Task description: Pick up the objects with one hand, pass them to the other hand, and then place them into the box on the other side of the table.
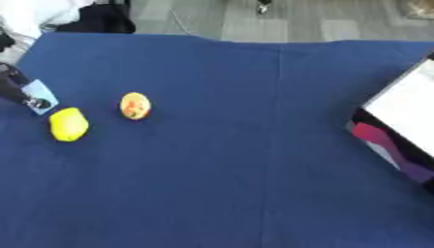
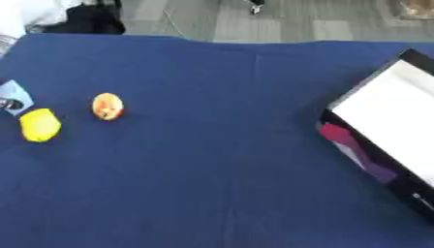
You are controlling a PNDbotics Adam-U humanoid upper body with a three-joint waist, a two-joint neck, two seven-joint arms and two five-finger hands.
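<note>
A yellow lemon-shaped fruit (image 1: 68,124) lies on the blue tablecloth at the left. Just right of it sits a smaller orange-yellow fruit with red marks (image 1: 135,105). At the right edge stands the box (image 2: 349,143), dark-rimmed with a white inside and a pink and purple side wall. A black part of my left arm or hand (image 1: 15,88), with a silver joint, comes in at the left edge, at a light blue object just above the yellow fruit and is apart from it. Its fingertips show at the light blue object. My right hand shows in neither view.
The blue cloth (image 1: 246,160) covers the whole table. Beyond the far edge are a grey floor, a dark bundle (image 1: 101,22) and white fabric at the upper left.
</note>
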